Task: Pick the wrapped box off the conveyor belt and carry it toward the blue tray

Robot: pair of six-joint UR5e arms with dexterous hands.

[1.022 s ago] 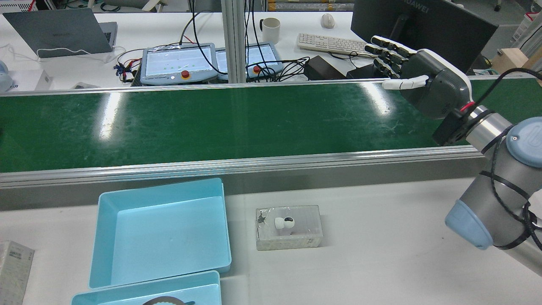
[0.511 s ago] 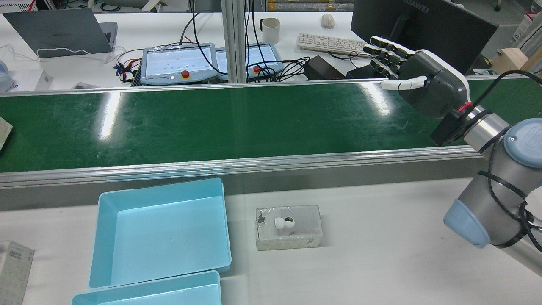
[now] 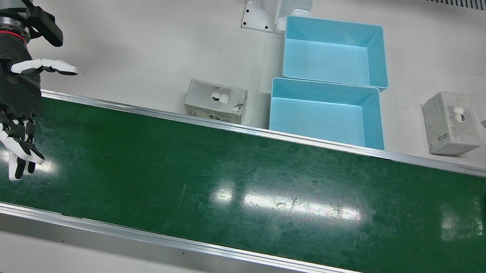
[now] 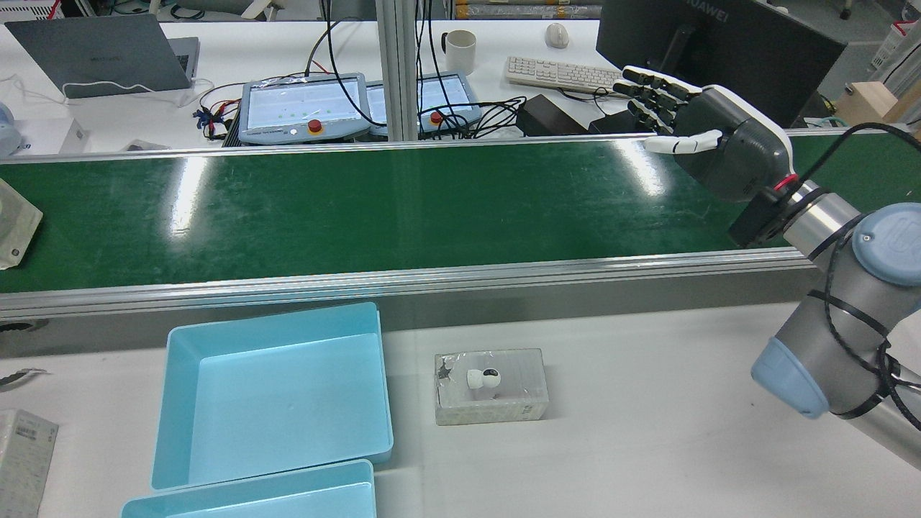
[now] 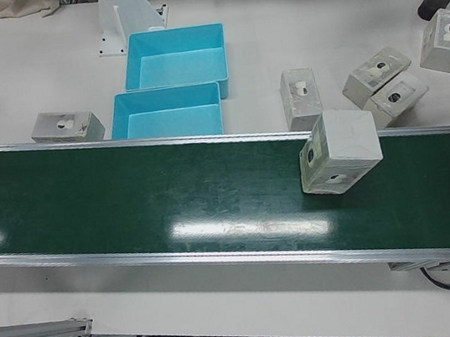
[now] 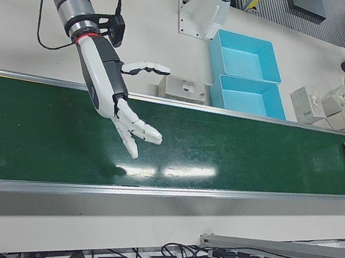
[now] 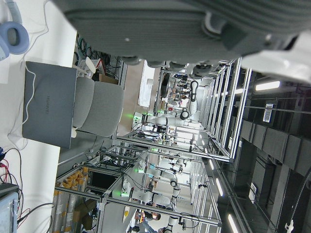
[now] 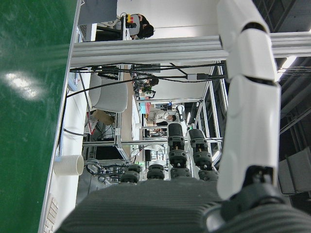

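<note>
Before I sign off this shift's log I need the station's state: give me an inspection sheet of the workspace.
Surface: green conveyor belt, scuffed, with glare patches; white table beside it.
Job's things: wrapped box on the belt, tilted, far from the right hand; two blue trays empty.
Clutter: another wrapped box on the table beside the trays; several more on the table's left half.
Hands: right hand open above the belt, holding nothing; left hand also open and empty.
Cables: black cable along the right arm.
Surroundings: laptop, keyboard, mug, monitor on the desk behind.
</note>
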